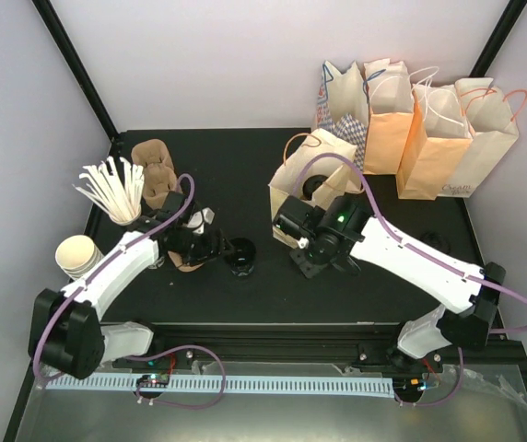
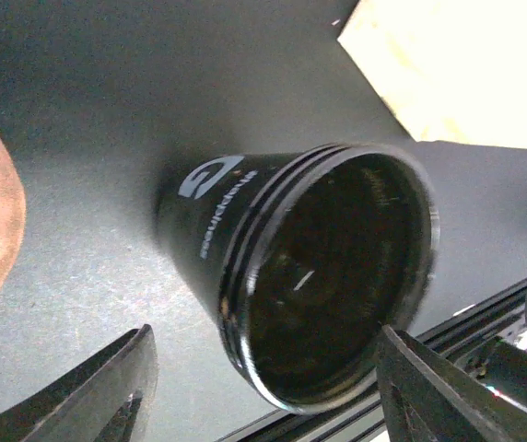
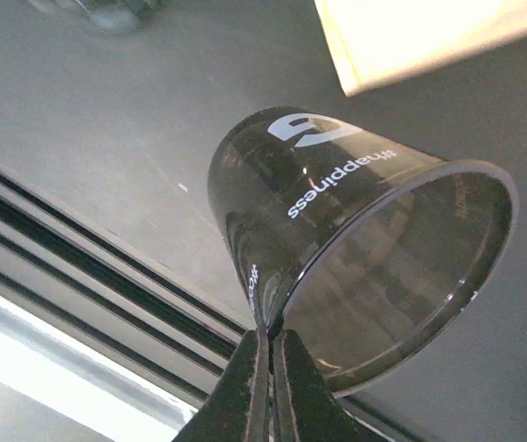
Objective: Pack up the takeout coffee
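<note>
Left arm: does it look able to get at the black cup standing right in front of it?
Probably yes. The black cup stands on the table just ahead of the left gripper, in line with the gap between its open fingers, and nothing lies between them.

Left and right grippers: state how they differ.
The left gripper has open jaws; the right gripper has shut jaws. The left gripper flanks a standing black cup; the right gripper pinches a dark see-through cup by its rim. Both face cups with pale lettering.
</note>
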Available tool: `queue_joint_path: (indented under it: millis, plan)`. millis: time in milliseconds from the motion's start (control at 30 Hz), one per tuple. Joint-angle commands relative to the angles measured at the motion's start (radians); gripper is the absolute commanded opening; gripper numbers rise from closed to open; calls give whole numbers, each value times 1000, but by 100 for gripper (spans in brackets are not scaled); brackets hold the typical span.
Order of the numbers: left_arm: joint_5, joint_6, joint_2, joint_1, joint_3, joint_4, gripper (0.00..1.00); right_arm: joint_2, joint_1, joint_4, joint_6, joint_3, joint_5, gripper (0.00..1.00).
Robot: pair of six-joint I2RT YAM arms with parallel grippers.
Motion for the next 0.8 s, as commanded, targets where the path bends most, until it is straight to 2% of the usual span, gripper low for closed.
queue_joint_path:
  millis: [0,133,367,567,700,767]
  plan:
    - [-24,75,85,0,44,-51,67,-47,7,5,22,-169,106,1]
    - [-54,120,153,-15,83,-79,63,-48,6,64,27,-279,134,2]
    - [-135,133,230,-49,173,-146,58,-17,7,141,-11,-365,160,5]
    - [-168,132,256,-73,183,-152,52,5,9,198,-34,-403,153,5]
    - [-175,123,265,-85,185,-146,49,21,9,220,-46,-412,152,10]
    - [-175,119,268,-90,187,-144,49,18,9,226,-52,-409,145,17]
